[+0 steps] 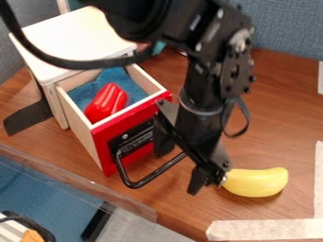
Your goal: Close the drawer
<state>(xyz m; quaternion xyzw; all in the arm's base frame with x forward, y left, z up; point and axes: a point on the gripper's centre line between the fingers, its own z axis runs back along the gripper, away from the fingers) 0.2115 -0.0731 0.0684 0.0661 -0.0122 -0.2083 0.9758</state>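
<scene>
The gripper (180, 161) hangs in front of the drawer, its two fingers spread apart. One finger is close to the red drawer front (135, 137), the other farther out toward the lower right. Between them runs the outer end of the black bar handle (154, 174); whether they touch it I cannot tell. The wooden drawer (80, 116) stands pulled out of its white-topped cabinet (72, 38). Inside it, a red toy pepper (106, 102) lies on blue lining.
A yellow toy banana (256, 182) lies on the brown table just right of the gripper. Pale tape (265, 229) marks the table at the lower right. A clear ledge (75, 182) borders the table's lower left edge. A black strap or plate (28, 117) sits left of the cabinet.
</scene>
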